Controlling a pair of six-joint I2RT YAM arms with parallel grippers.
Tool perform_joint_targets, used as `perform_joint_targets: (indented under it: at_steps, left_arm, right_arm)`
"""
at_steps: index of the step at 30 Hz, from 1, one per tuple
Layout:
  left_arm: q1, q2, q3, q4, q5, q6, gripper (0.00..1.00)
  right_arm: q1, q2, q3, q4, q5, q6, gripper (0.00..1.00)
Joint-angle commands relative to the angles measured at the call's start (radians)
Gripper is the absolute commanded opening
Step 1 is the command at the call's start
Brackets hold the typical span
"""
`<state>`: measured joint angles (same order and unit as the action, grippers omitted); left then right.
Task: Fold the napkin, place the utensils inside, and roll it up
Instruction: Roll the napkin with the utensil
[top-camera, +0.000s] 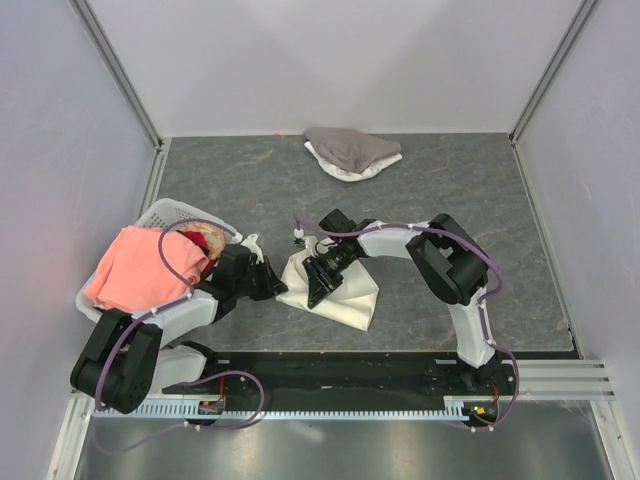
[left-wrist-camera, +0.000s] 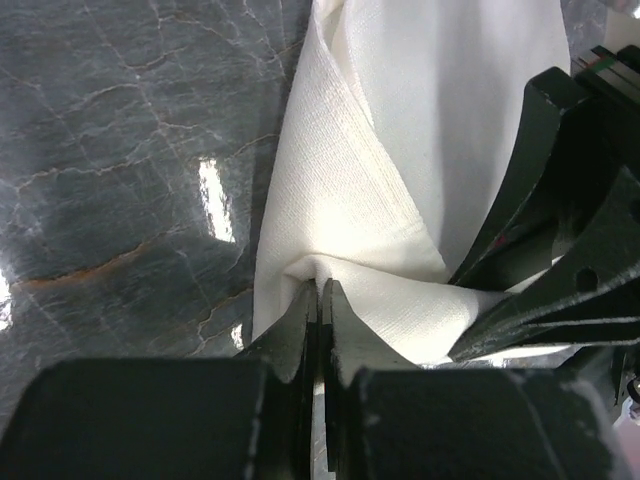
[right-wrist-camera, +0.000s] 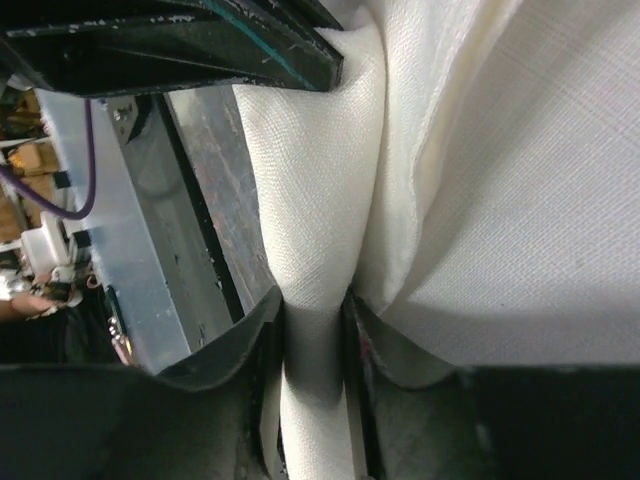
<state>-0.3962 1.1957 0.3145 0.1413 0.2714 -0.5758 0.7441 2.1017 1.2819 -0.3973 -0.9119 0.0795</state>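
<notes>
The napkin (top-camera: 345, 300) lies crumpled on the counter (top-camera: 450, 200), left pincer (top-camera: 275, 285) and right pincer (top-camera: 312, 290) both at its left edge. A grey-and-white cloth heap (top-camera: 350, 152) sits far centre; a salmon-pink cloth (top-camera: 135, 268) lies in the white basket (top-camera: 165, 213) at left

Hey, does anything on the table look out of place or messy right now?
The salmon-pink cloth lies heaped in the white basket. The napkin is bunched and puckered, not flat, pinched by the left gripper and the right gripper.

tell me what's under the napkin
Only grey table shows beside the napkin, which the left gripper and right gripper pinch. No cutlery is visible; anything beneath its folds is covered.
</notes>
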Motion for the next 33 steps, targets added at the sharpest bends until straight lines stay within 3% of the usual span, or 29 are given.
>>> perform_joint_targets:
  at_steps: [1,6,9,13,14,17,21,33]
  left_arm:
    - [-0.001,0.042,0.064,-0.063,-0.043,-0.009,0.02]
    - [-0.001,0.105,0.12,-0.159,-0.02,-0.006,0.02]
    - [0.0,0.119,0.141,-0.201,-0.021,-0.002,0.02]
    - [-0.001,0.133,0.169,-0.249,-0.023,-0.004,0.02]
    - [-0.001,0.137,0.184,-0.261,-0.023,-0.002,0.02]
    - [0.0,0.151,0.213,-0.299,-0.009,0.002,0.02]
    - [0.002,0.165,0.235,-0.319,0.012,0.016,0.02]
    - [0.003,0.173,0.248,-0.336,0.023,0.027,0.02]
  right_arm:
    - [0.005,-0.063,-0.015,-0.064,0.191,-0.038,0.42]
    - [0.021,-0.218,-0.041,-0.064,0.257,-0.06,0.55]
    - [0.049,-0.31,-0.059,-0.067,0.396,-0.07,0.59]
    - [0.15,-0.413,-0.096,-0.042,0.649,-0.133,0.62]
    - [0.184,-0.44,-0.116,-0.032,0.789,-0.158,0.63]
    - [0.313,-0.468,-0.166,0.017,1.021,-0.185,0.64]
    - [0.437,-0.474,-0.24,0.112,1.223,-0.207,0.65]
    - [0.5,-0.378,-0.277,0.219,1.245,-0.254,0.66]
